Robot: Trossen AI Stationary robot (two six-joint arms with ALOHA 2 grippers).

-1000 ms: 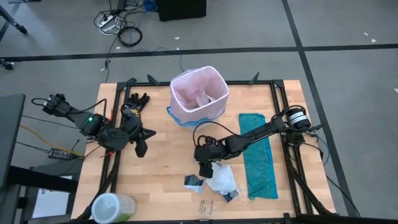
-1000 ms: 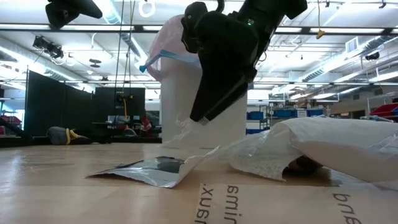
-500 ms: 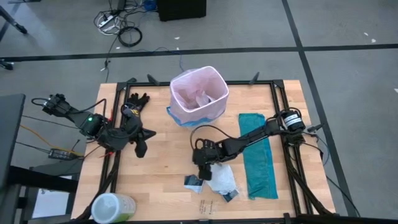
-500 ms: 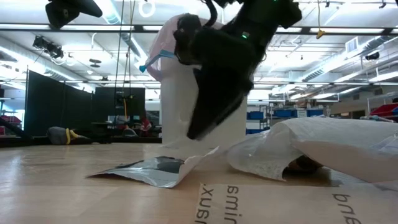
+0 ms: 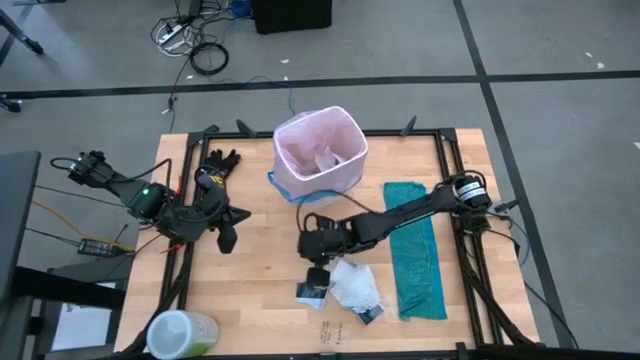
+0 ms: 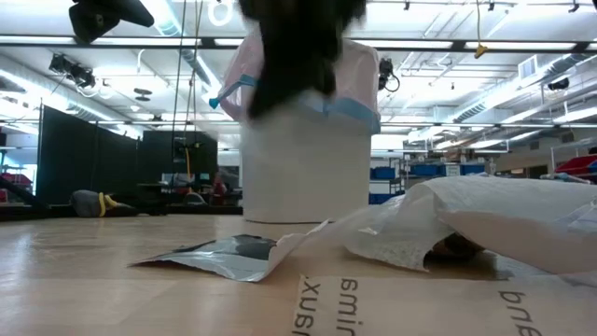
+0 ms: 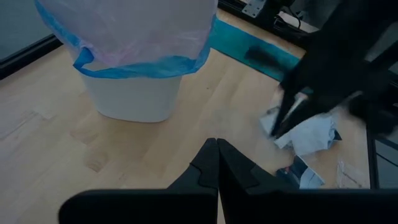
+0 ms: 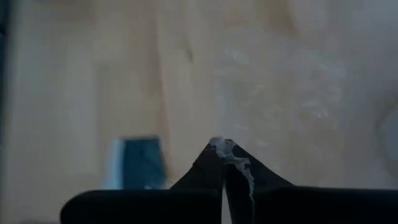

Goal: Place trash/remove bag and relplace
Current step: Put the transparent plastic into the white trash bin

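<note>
The bag (image 5: 320, 150), a pale pink liner with a blue rim band, lines the white bin (image 6: 303, 177) at the table's far middle. The trash lies near the front: a crumpled white paper (image 5: 356, 287), a black-and-white packet (image 5: 311, 292) and a second packet (image 5: 370, 315), all flat on the wood. My right gripper (image 5: 317, 268) hangs above the first packet, just left of the white paper, and is shut with a white sliver (image 8: 235, 163) at its tips. My left gripper (image 5: 228, 242) waits shut at the left. My right gripper pinches a thin white sliver (image 8: 235, 163) between its shut fingertips, the fingers slanting down toward the table. The sliver runs along the seam between the fingers. What it belongs to cannot be told; the crumpled white paper (image 6: 466, 219) lies on the table.
A teal-green plastic bag (image 5: 415, 262) lies flat along the right side. A black glove (image 5: 218, 165) rests at the far left, and a white tub with a green label (image 5: 180, 335) stands at the near left corner. Black frame rails (image 5: 450, 150) edge the table.
My right gripper has shut and risen from just above the packet, nearly out of the top of the low view, shifting a little toward the table's left. The crumpled white paper and the packets lie where they were.
</note>
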